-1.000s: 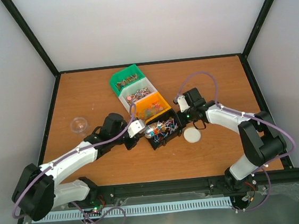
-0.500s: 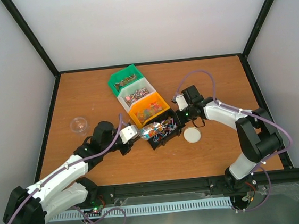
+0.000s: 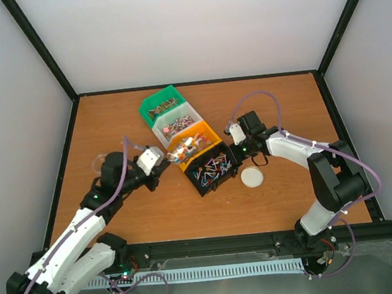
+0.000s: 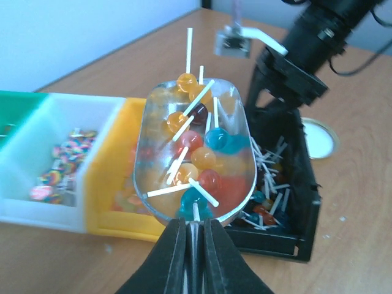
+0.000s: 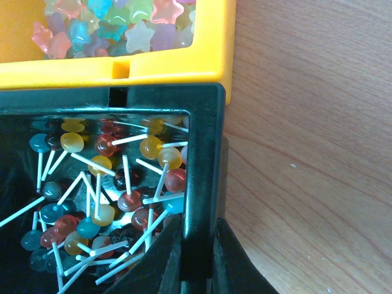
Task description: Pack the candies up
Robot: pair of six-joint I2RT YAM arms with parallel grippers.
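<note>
Left tool (image 4: 194,228) pinches a scoop (image 4: 245,131) of lollipops (image 4: 207,158) that overhead view blurs

Wooden bench (image 3: 268,97), bins lined up mid-table

Green bin (image 3: 161,103), white bin (image 3: 174,125), yellow bin (image 3: 194,143) and black bin (image 3: 211,170) sit touching, far to near; white lid (image 3: 252,177) just right, clear cup (image 3: 96,159) off left.

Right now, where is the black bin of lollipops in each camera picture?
Top external: black bin near the picture's centre.
Left wrist: black bin right of centre, partly behind the loaded scoop.
Right wrist: black bin lower left, right gripper pinching its wall.
Shared landmark: the yellow bin against it.
</note>
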